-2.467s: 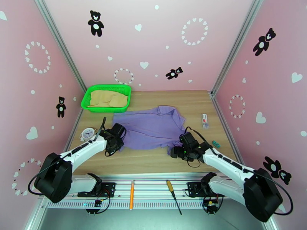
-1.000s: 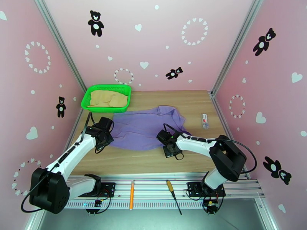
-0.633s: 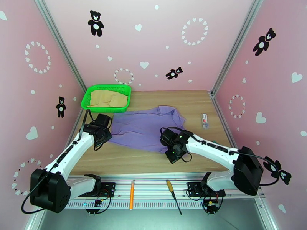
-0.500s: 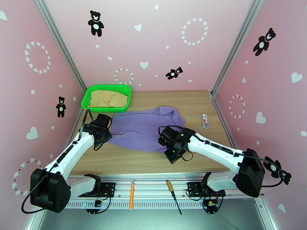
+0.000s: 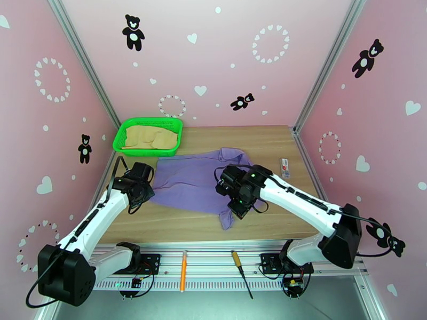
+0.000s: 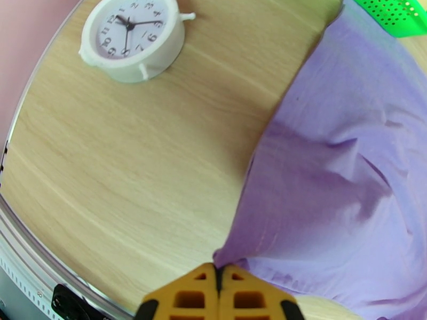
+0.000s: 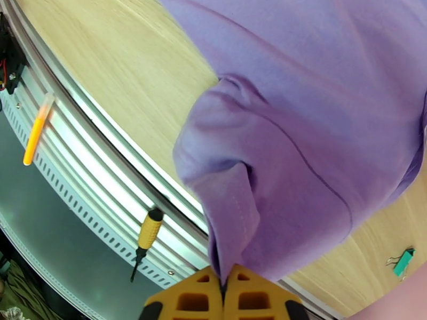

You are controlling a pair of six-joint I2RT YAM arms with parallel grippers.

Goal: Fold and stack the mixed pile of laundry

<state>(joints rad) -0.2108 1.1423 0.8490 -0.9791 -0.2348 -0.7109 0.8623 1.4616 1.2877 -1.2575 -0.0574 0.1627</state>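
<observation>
One purple shirt (image 5: 187,180), one tan cloth (image 5: 152,137), one green basket (image 5: 145,151).

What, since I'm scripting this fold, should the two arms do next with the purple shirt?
Probably carry both pinched corners of the purple shirt toward its far edge, folding it over: left gripper and right gripper are each shut on a near corner.

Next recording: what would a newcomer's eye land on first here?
The purple shirt spread mid-table draws the eye, pinched at its left edge by the left end effector and at a bunched near corner by the right end effector. At the far left, a bright green basket holds a tan garment, and a white alarm clock sits left of the shirt.
</observation>
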